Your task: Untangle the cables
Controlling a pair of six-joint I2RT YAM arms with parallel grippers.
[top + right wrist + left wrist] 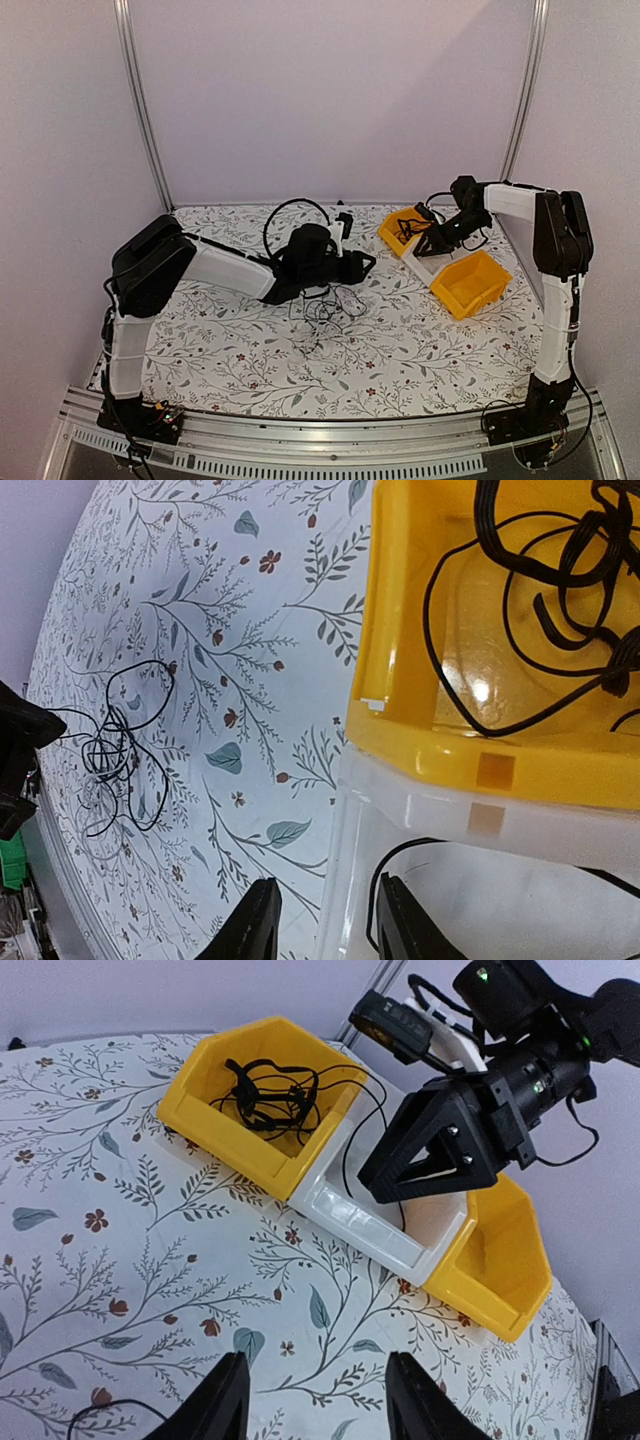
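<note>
A table (200, 340) covered with a leaf-and-flower printed cloth is enclosed by plain pale walls (330, 90), with metal posts (141, 100) at the corners. A white bin (370, 1222) is set against a yellow bin (200, 1110) on its far side. Left of the white bin, tangled thin cables (322, 308) are spread on the cloth near the left claw (320, 1400), which is held wide and empty. More black cable (268, 1100) is piled in the yellow bin, one strand trailing into the white bin. The right claw (325, 925) is held parted over the white bin's rim, with nothing gripped.

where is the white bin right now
In the top view the white bin sits on the right, between the far yellow bin holding cables and the near yellow bin, below the right gripper.
</note>
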